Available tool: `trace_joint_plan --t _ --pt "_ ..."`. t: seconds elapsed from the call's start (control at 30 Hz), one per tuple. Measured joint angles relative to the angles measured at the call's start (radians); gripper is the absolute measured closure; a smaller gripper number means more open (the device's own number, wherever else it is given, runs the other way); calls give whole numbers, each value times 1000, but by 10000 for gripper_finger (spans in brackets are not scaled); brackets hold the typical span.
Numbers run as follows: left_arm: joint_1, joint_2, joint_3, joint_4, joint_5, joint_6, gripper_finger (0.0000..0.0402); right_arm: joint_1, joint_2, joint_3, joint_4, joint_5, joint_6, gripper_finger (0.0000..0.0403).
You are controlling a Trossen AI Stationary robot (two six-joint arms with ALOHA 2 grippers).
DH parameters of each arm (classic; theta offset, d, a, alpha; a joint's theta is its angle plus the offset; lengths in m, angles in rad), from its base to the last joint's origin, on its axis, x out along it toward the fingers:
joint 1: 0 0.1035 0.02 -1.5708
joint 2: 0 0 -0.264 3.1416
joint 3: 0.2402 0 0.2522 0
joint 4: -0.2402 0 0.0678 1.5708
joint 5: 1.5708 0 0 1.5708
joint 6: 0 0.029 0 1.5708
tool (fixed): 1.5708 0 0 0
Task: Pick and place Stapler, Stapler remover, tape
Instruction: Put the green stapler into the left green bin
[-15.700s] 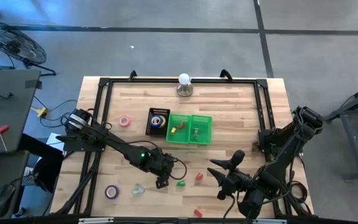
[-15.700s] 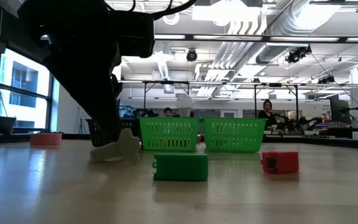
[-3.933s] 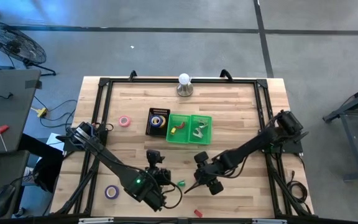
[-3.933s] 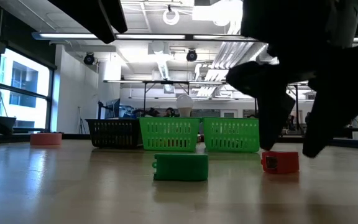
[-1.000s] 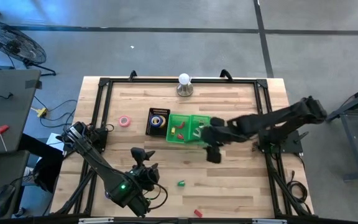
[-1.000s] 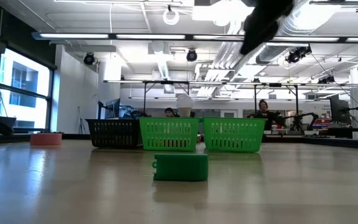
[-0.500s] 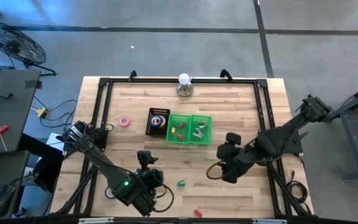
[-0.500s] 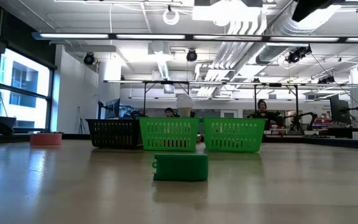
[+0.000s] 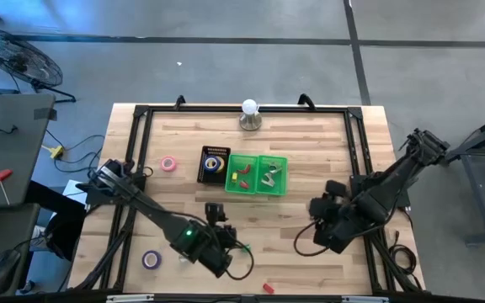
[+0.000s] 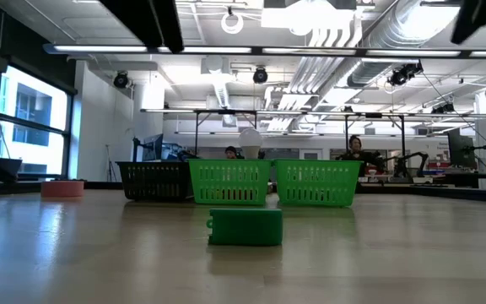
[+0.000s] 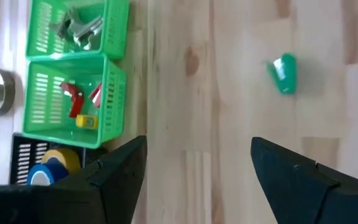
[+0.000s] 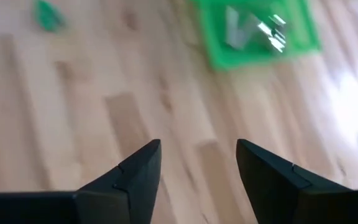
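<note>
left gripper (image 11: 191, 174): fingers open, empty, over green stapler (image 11: 284, 73) | right gripper (image 12: 197, 165): fingers apart, empty, above worktop (image 9: 310, 143)

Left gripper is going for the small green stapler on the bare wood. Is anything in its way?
Nothing visible. In the left wrist view, only bare table lies between the open left gripper and the green stapler. The right gripper is off toward the table's right side.

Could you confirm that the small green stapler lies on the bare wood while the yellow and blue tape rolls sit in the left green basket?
Not quite: in the left wrist view, the yellow and blue tape rolls sit in the black basket, not the left green basket. The small green stapler does lie on bare wood.
</note>
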Motion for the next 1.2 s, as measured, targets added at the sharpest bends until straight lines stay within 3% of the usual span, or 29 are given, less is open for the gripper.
trace_joint_plan --t 0.13,0.43,0.67,0.9,1.2 --pt "22 0 -33 48 17 17 122 32 0 0 -105 26 138 207" --pt "96 0 -150 404 224 156 122 69 1 0 -70 108 161 208" --pt "151 0 -191 417 300 173 122 71 1 0 -44 110 161 208" --pt "179 63 -195 533 463 170 122 71 1 0 -34 107 160 208" --pt "179 118 -195 566 518 178 122 71 2 -110 68 69 135 208"
